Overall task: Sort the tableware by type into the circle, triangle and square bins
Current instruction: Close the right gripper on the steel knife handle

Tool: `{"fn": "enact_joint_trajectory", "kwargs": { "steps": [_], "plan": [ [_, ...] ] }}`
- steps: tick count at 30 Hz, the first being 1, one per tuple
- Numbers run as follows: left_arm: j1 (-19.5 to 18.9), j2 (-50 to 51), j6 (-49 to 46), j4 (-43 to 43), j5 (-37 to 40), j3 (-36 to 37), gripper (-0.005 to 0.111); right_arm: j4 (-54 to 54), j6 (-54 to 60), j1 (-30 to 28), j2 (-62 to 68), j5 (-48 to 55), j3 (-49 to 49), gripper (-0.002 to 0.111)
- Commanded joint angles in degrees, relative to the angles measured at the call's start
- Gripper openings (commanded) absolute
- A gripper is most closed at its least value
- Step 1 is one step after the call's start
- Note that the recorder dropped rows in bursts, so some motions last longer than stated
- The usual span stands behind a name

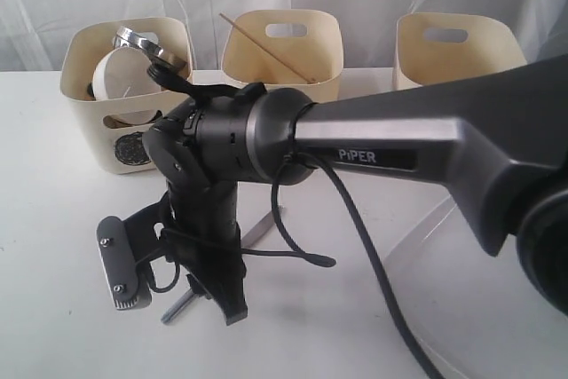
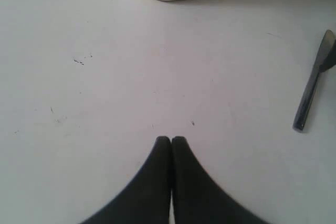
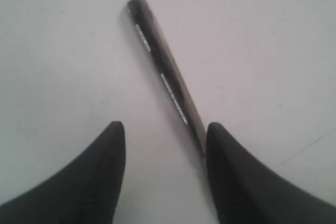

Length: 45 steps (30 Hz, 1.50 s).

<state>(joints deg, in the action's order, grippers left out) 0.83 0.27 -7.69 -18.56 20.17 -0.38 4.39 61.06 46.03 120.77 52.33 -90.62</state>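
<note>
Between the part-open, empty jaws of the right gripper (image 3: 165,127), the utensil (image 3: 163,72) lies off-centre: shift sideways before closing; left gripper (image 2: 171,141) is shut, empty

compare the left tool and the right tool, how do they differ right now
The left tool is shut, tips pressed together; the right tool is open. The left tool has bare white table under its tips; the right tool straddles a slim steel utensil handle. Both are black and hold nothing.
</note>
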Motion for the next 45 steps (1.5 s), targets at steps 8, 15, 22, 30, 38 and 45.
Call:
{"fn": "enact_joint_trajectory", "kwargs": {
  "steps": [8, 15, 22, 30, 38, 45],
  "plan": [
    [-0.14, -0.27, 0.05, -0.33, 1.69, 0.38, 0.000, -2.46, 0.63, -0.07, 1.75, -4.88, 0.03, 0.046],
    [-0.14, -0.27, 0.05, -0.33, 1.69, 0.38, 0.000, -4.39, 0.53, -2.11, 3.30, -3.32, 0.03, 0.046],
    [-0.14, -0.27, 0.05, -0.33, 1.69, 0.38, 0.000, -9.95, 0.64, -3.79, 3.87, -3.36, 0.03, 0.046],
    [-0.14, -0.27, 0.05, -0.33, 1.69, 0.38, 0.000, -10.11, 1.93, -3.79, 5.42, -3.50, 0.03, 0.046],
    [-0.14, -0.27, 0.05, -0.33, 1.69, 0.38, 0.000, -10.11, 1.93, -3.79, 6.01, -1.38, 0.03, 0.034],
    [-0.14, -0.27, 0.05, -0.33, 1.69, 0.38, 0.000, -8.16, 1.93, -3.79, 6.01, -1.57, 0.03, 0.031]
  ]
}}
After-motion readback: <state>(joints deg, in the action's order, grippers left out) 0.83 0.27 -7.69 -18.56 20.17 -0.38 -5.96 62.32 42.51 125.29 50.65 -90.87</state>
